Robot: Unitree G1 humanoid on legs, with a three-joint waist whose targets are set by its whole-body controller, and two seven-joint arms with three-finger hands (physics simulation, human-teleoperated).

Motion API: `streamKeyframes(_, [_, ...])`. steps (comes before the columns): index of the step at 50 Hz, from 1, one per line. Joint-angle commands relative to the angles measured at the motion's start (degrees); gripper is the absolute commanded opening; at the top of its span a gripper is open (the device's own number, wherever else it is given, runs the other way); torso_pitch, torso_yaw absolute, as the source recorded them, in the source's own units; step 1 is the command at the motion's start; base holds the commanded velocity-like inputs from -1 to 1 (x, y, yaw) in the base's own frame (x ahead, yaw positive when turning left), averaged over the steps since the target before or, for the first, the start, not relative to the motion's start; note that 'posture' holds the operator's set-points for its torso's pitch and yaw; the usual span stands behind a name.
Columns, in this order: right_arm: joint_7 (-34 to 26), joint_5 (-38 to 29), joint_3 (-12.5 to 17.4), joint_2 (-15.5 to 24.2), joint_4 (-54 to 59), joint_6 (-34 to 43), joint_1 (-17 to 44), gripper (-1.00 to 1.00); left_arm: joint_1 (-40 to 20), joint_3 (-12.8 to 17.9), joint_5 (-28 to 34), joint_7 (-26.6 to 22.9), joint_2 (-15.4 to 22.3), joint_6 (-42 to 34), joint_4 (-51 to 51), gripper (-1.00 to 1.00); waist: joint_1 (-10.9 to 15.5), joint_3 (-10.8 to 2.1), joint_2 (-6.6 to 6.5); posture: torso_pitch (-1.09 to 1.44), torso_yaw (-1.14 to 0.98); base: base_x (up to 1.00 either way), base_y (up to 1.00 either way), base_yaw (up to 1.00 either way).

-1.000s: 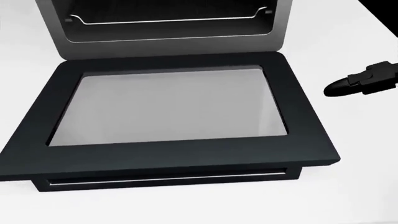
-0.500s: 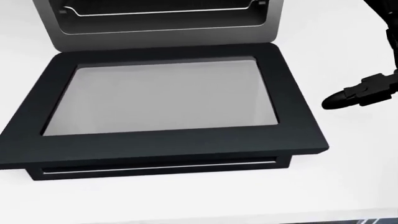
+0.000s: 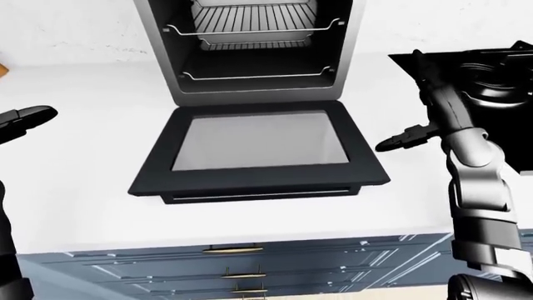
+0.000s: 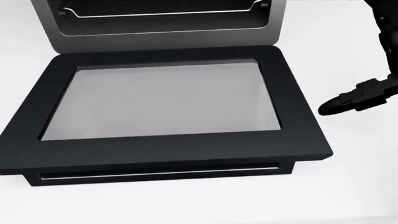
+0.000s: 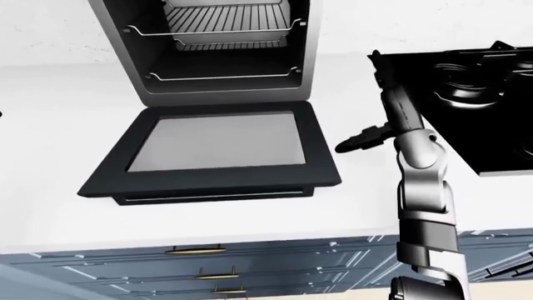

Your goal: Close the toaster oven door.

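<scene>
Two robot hands in the shot, and neither one is touching anything. The toaster oven [image 3: 250,50] sits on the white tabletop [image 3: 83,187] near the top middle of the left-eye view. Its door [image 3: 258,153] is folded all the way down, lying flat on the tabletop with the glass pane facing up. The door handle [image 4: 158,176] runs along the edge nearest the bottom of the head view, a thin silver strip. Inside the oven you can see wire racks [image 3: 250,19] on two levels.

The right robot hand [image 3: 402,139] hangs just off the right side of the door, apart from it, with a dark fingertip [image 4: 330,107] pointing toward the door frame. From what shows, the fingers look stretched out rather than curled, so it reads as open with nothing in it. The right arm [image 5: 425,194] comes up from the bottom right of the right-eye view.

The left robot hand [image 3: 25,119] only pokes in at the left edge of the left-eye view, well apart from the door. Just one dark rounded bit is visible, so I honestly can't tell how wide it's spread.

A black stove [image 5: 475,94] sits to the right of the oven on the tabletop. Below the tabletop edge there are blue drawers [image 3: 233,269] with brass-looking pulls.
</scene>
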State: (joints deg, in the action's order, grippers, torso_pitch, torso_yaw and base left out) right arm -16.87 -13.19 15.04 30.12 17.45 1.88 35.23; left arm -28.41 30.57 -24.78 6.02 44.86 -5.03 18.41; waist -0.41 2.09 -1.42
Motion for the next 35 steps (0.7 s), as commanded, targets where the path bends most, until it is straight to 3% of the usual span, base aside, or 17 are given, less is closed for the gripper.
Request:
streamKeyframes(1, [0.6,0.0,0.8,1.0,-2.1,-1.8,1.7,1.0,-1.4,0.8,0.0,-0.1,1.6,1.7,-2.0,1.0,0.0,-1.45,-0.2,0.0,0.0,0.0,0.0,0.0])
streamKeyframes(35, [-1.8,-1.0,0.7,-0.9,-4.9,-2.5,-1.3,1.0,-0.9,1.3,-0.3,0.1,1.7,1.2,-2.9,1.0,-0.2,-1.17,-0.29,0.0,0.0,0.0,0.0,0.0])
